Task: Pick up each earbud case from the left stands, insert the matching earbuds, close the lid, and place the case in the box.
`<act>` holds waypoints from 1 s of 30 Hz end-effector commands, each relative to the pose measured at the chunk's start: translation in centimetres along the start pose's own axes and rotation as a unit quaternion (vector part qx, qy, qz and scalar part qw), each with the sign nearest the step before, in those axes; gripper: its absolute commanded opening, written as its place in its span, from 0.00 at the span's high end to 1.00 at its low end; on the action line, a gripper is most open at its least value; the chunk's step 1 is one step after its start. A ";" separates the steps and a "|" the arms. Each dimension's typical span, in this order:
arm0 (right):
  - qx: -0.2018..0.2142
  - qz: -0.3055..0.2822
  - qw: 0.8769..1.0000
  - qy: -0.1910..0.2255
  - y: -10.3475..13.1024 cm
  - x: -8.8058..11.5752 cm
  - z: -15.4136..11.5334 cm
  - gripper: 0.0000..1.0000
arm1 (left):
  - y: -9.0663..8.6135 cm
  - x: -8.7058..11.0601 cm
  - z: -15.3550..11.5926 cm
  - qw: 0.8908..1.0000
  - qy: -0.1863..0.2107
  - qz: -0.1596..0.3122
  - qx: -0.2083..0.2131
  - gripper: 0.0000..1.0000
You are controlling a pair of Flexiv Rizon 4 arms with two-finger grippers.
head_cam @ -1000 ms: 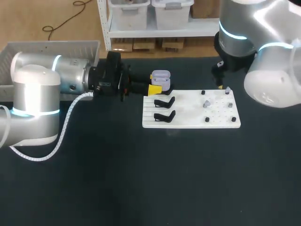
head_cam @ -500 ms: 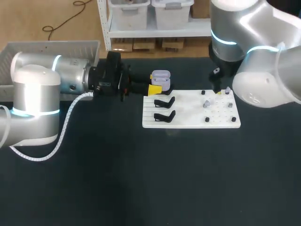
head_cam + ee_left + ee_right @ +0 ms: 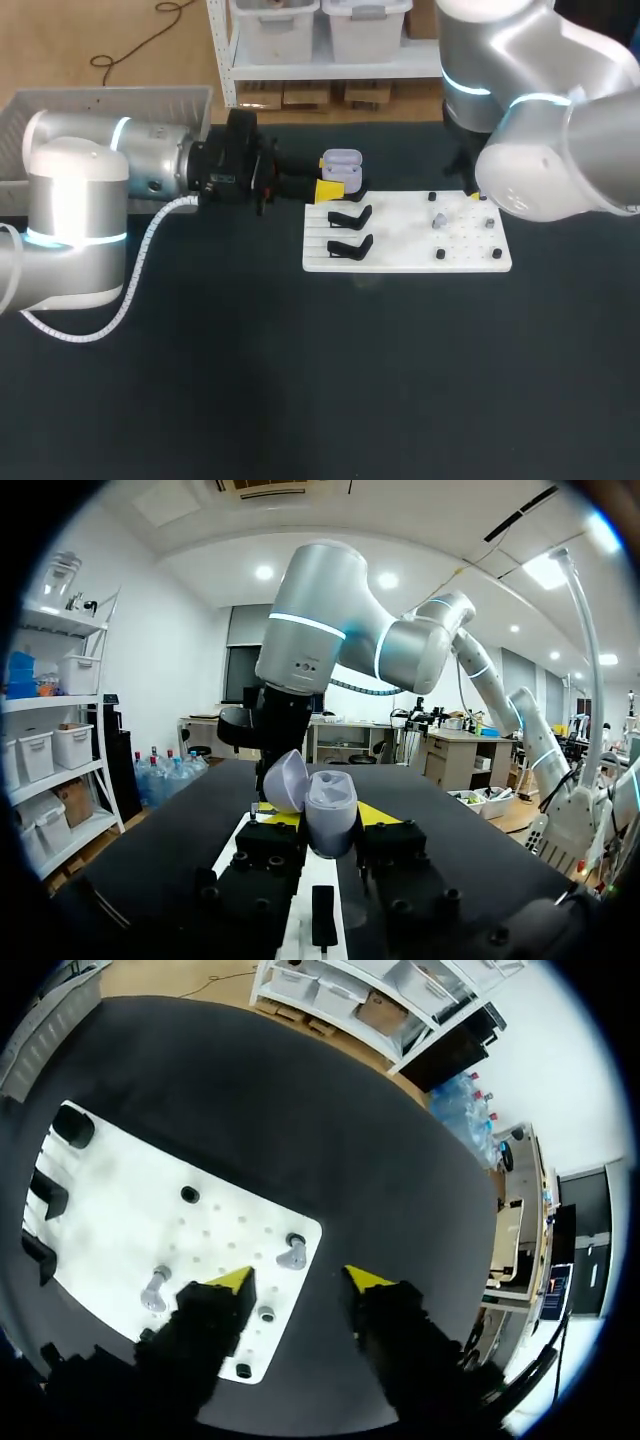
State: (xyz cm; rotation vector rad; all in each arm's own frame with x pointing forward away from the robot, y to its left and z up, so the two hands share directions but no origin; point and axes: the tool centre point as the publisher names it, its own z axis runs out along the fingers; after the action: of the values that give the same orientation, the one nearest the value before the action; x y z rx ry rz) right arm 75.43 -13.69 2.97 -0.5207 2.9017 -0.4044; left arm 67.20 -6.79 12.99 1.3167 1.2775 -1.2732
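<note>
place: robotics lab | shown by: left arm (image 3: 110,170), right arm (image 3: 545,150), black table (image 3: 300,380), white fixture board (image 3: 400,238)

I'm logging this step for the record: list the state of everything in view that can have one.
earbud case: lid open, held upright
left gripper: shut on the earbud case
right gripper: open, over the white board
near earbud: standing on the board ahead of the right gripper, not gripped
far earbud: standing on the board, untouched
black stands: all three empty
</note>
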 end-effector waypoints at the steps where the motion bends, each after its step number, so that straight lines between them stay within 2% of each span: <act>1: 0.002 0.009 1.000 0.006 0.2 -0.4 0.1 0.53 | 0.0 0.1 0.0 1.000 -0.001 0.001 0.000 1.00; 17: 0.024 0.024 0.999 0.019 0.8 -0.6 1.5 0.58 | 0.0 0.1 0.0 1.000 -0.001 0.001 0.000 1.00; 30: 0.046 0.032 0.998 0.014 0.3 -0.6 2.2 0.69 | 0.0 0.1 0.0 1.000 -0.001 0.001 0.000 1.00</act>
State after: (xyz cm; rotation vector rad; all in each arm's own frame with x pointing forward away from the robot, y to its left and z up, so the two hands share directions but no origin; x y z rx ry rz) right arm 76.59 -13.69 1.05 -0.4130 2.9094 -0.5346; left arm 67.20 -6.79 12.99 1.3167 1.2775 -1.2732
